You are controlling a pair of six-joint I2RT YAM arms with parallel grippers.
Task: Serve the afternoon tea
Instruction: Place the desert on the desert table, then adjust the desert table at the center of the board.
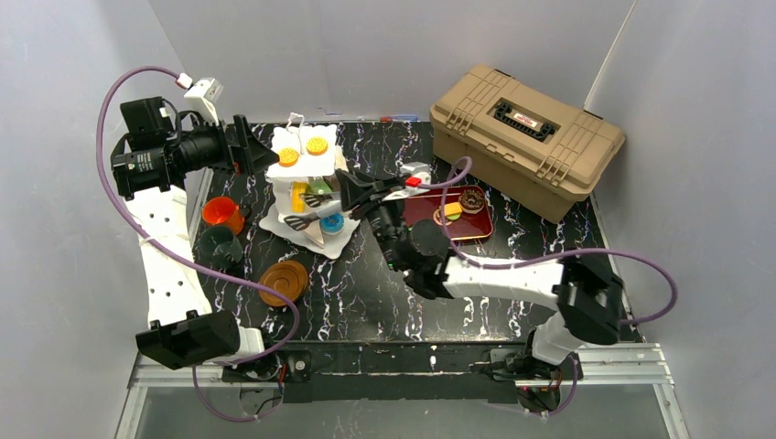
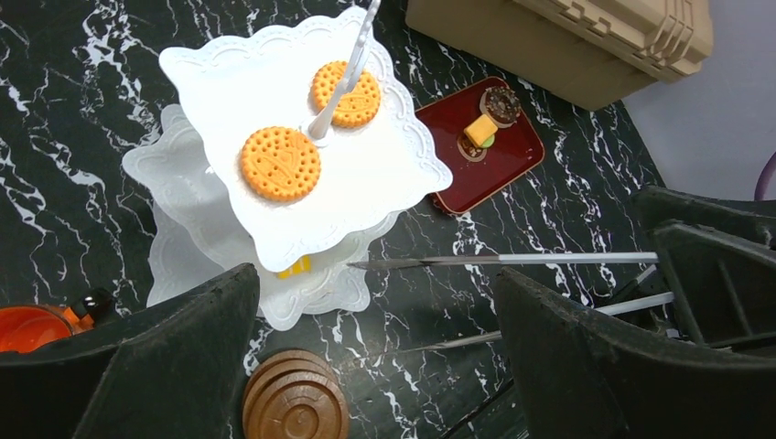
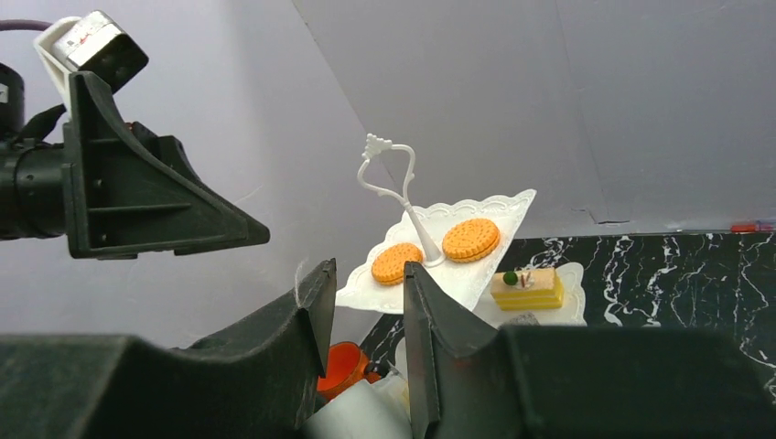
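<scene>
The white three-tier stand (image 1: 273, 222) stands at the back left, with two orange cookies (image 1: 288, 157) on its top plate (image 2: 229, 82). A yellow cake slice (image 3: 526, 288) lies on a lower tier, and a blue donut (image 1: 331, 222) on the bottom tier. My right gripper (image 1: 359, 194) is shut on the metal tongs (image 2: 512, 260), whose open tips hang in the air in front of the stand. My left gripper (image 1: 245, 146) is open and empty above the stand's left side. The orange cup (image 1: 222, 212) and the dark cup (image 1: 220, 245) sit left of the stand, the stacked brown saucers in front of it.
A dark red tray (image 1: 480, 227) right of the stand holds a chocolate donut (image 1: 472, 199) and a small yellow pastry (image 1: 452, 210). The tan toolbox (image 1: 526, 137) fills the back right corner. Grey walls close in on the table on three sides.
</scene>
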